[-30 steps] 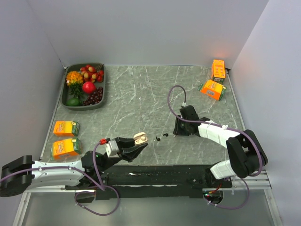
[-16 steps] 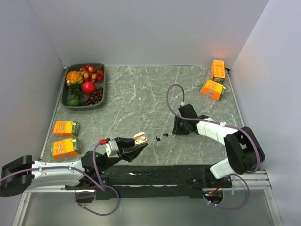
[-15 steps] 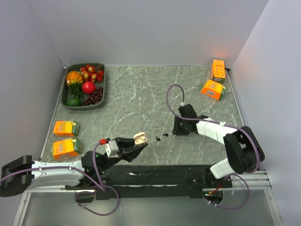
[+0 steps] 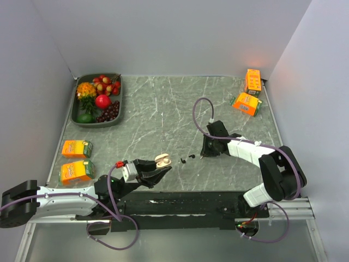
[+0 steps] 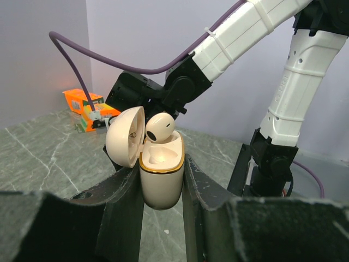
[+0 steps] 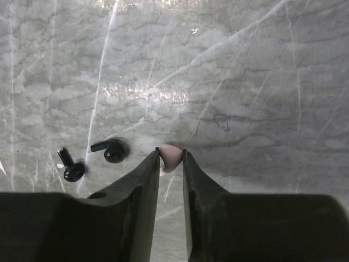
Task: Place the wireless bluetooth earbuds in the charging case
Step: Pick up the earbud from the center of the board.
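Note:
My left gripper (image 4: 160, 166) (image 5: 161, 168) is shut on the cream charging case (image 5: 162, 180), held upright above the table's near edge. Its lid (image 5: 125, 136) is hinged open and one cream earbud (image 5: 160, 126) sits in it. My right gripper (image 4: 202, 155) (image 6: 171, 153) is down on the table with its fingertips pressed against both sides of a second cream earbud (image 6: 170, 156). Two small black earbuds (image 6: 110, 151) (image 6: 71, 169) lie loose on the table just left of the right gripper, and show as dark specks (image 4: 188, 158) between the two grippers.
A grey tray (image 4: 79, 122) of fruit stands at the back left. Two orange cartons (image 4: 76, 148) (image 4: 76, 171) lie at the left edge. Two more orange cartons (image 4: 253, 81) (image 4: 246, 103) sit at the back right.
The right gripper's jaws have narrowed onto the cream earbud, and the right arm has shifted slightly left. The left arm and the case have not moved.

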Controlling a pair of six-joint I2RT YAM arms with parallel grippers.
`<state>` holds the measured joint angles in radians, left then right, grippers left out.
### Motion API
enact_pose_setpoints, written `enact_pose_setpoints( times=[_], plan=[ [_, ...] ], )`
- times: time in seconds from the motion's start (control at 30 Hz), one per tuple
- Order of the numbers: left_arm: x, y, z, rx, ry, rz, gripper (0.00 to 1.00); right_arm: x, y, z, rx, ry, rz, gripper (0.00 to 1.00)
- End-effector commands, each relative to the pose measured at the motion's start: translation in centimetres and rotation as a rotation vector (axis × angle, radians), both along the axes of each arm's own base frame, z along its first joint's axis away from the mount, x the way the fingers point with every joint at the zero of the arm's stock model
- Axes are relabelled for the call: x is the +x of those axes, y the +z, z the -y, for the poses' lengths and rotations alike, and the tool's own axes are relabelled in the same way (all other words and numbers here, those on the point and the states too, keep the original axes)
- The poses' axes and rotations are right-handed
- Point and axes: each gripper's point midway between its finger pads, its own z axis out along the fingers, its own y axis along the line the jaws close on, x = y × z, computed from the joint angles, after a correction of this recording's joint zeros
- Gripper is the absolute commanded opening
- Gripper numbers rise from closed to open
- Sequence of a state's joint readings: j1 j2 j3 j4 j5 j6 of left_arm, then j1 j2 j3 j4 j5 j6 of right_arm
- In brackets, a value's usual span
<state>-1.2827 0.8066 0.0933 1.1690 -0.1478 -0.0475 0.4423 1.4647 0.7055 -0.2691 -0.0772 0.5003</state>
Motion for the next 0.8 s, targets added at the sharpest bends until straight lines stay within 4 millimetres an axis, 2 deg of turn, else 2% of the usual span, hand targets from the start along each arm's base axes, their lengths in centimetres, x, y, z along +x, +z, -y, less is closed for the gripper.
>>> enact_pose_setpoints(
  times=[0.0, 0.23, 0.37, 0.47, 0.67, 0.77],
  plan=[
    [-0.3, 1.2, -0.6, -0.056, -0.003, 0.001, 0.01, 0.6, 0.0, -0.4, 0.013, 0.000, -0.001, 0.22],
    [-0.2, 1.0, -0.5, -0.053, -0.002, 0.000, 0.01, 0.8, 0.5, -0.1, 0.008, -0.008, 0.022, 0.10],
    [-0.2, 1.0, -0.4, -0.052, -0.001, 0.001, 0.01, 0.9, 1.2, 0.2, 0.003, -0.022, 0.052, 0.00],
    [-0.2, 0.9, -0.4, -0.051, -0.001, 0.000, 0.01, 1.1, 2.1, 0.4, 0.007, -0.033, 0.089, 0.00],
    [0.0, 0.9, -0.5, -0.050, 0.007, -0.004, 0.01, 1.8, 5.2, 0.2, 0.023, -0.038, 0.236, 0.00],
    [0.2, 0.9, -0.5, -0.050, 0.019, -0.005, 0.01, 2.3, 7.9, -0.2, 0.030, -0.034, 0.356, 0.00]
  ],
)
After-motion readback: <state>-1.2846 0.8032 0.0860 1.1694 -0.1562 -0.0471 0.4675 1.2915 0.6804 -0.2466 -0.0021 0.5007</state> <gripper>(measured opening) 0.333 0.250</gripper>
